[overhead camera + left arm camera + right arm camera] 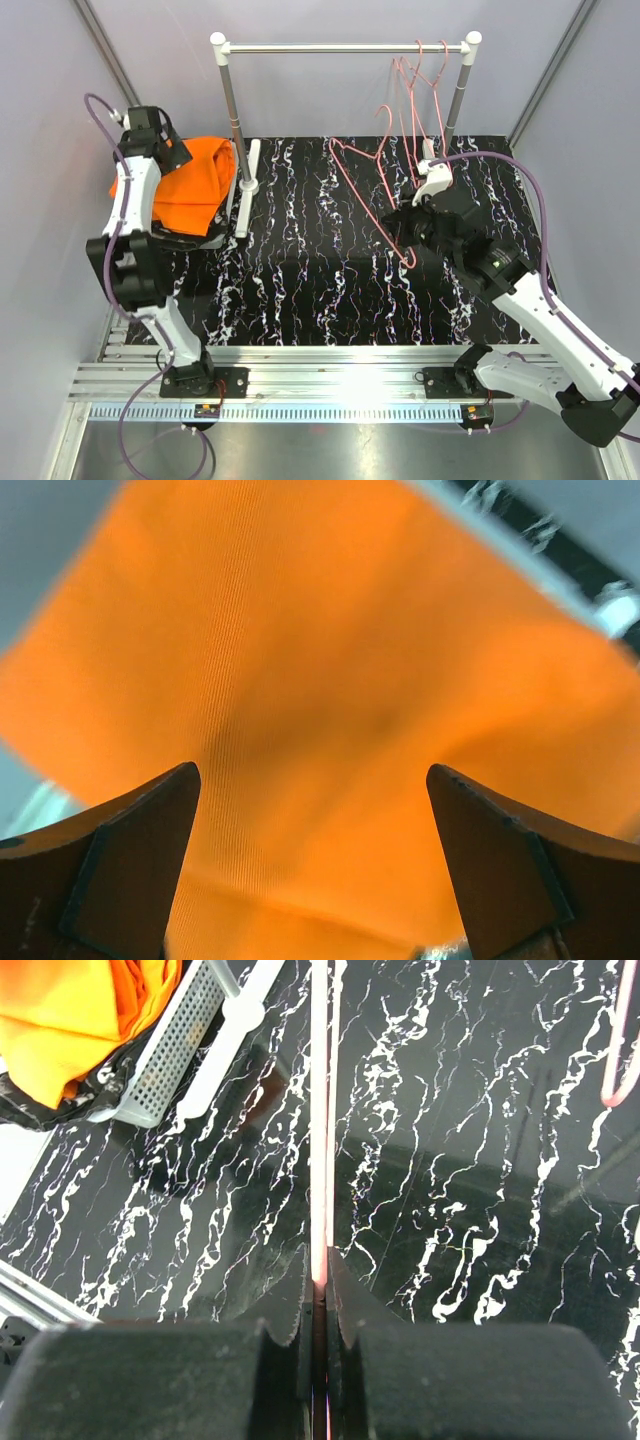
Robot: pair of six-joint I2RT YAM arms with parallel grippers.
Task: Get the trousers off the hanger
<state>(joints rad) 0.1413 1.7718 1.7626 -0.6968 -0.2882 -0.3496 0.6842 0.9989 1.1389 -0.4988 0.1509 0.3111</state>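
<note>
Top external view, Ben: where are the trousers lying?

Ana, the orange trousers [190, 190] are lying in a soft heap at the upper left of the frame. They are sitting in a grey basket on the black table [300, 290] with white streaks, just beside the left post of the rack [233, 120]. In the right wrist view a black speckled cloth [40, 1110] is peeking out under them, at the far left edge.

What is the left pincer [312, 770] doing?

It is hanging right over the orange cloth. In the left wrist view its two fingers [130, 860] are standing wide apart, and they are holding nothing. Orange is filling almost the whole frame there.

And the right pincer [318, 1270]?

It is squeezing tight on a thin pink hanger [320, 1110]. In the right wrist view the wire is running straight up from between the closed fingers. In the top view that hanger is tilting over the table, right of the middle. More pink hangers [412, 100] are hanging from the rail at the upper right.
</note>
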